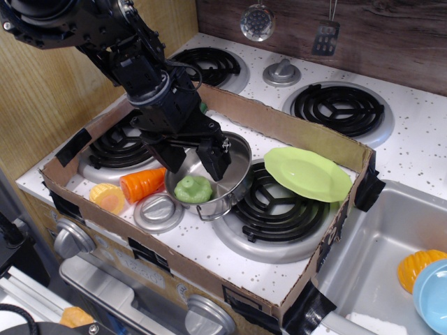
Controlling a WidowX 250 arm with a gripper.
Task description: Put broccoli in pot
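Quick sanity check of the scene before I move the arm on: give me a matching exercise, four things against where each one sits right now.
Things:
1. broccoli
2. lime-green plate
3. silver lid
4. gripper

Places:
A. on the white stovetop, in front of the pot
B. inside the pot
C. above the pot, jaws spread, holding nothing
D. tilted over the right front burner

Pairs: 1-B, 2-D, 3-A, 4-C
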